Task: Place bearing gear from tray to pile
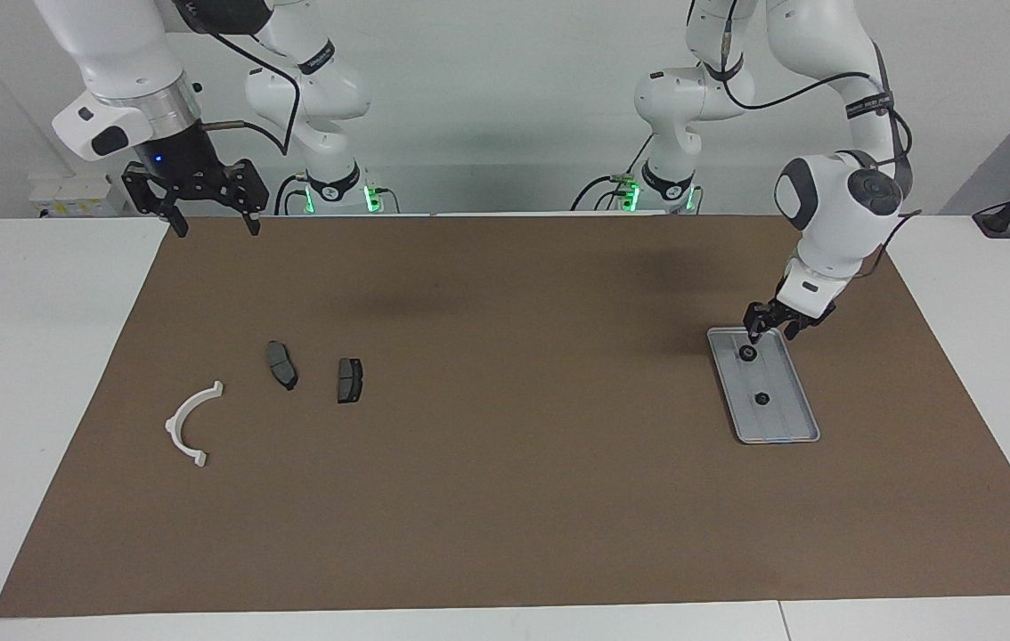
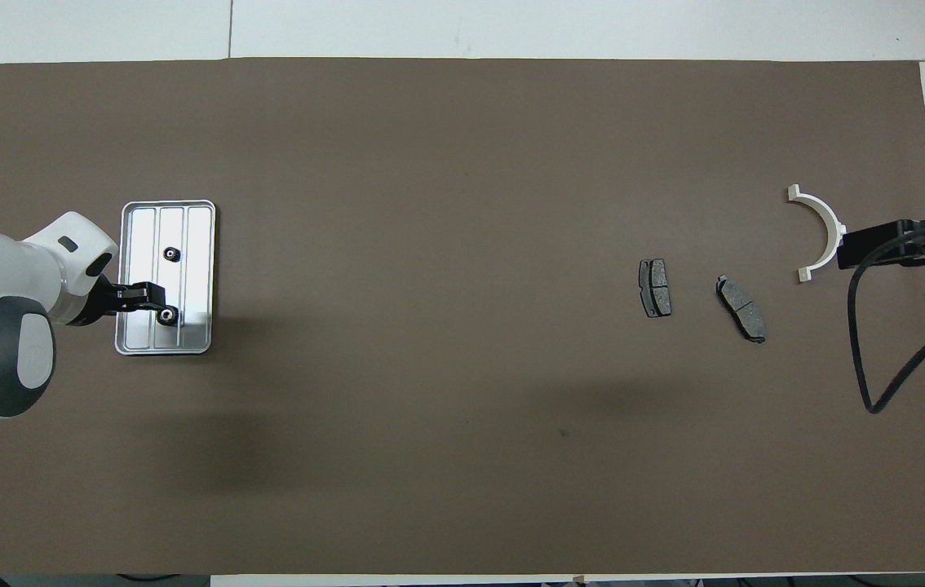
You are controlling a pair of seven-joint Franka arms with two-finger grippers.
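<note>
A wide brown mat [image 1: 505, 445] covers most of the white counter [image 1: 33, 374]. The left arm reaches down over the tray's end nearer the robots, and the left gripper [image 1: 769, 331] hangs low above the nearer of two small dark bearing gears; its jaws stand wide apart around or just above that gear, and whether they touch it I cannot tell. The right arm waits, with the right gripper [image 1: 213, 218] raised over the mat's edge at its own end of the counter, jaws spread wide and holding nothing. The silver-grey tray [image 1: 792, 427] lies on the mat toward the left arm's end, its ridges running lengthwise. The pile sits well apart from it, toward the right arm's end: a white half-ring bracket [image 1: 187, 425], then two dark grey brake pads, one [image 1: 281, 365] near the bracket and the other [image 1: 349, 380] just beside it. The nearer bearing gear [image 1: 747, 353] rests in the tray under the left gripper; the second gear [image 1: 761, 398] lies at the tray's middle.
</note>
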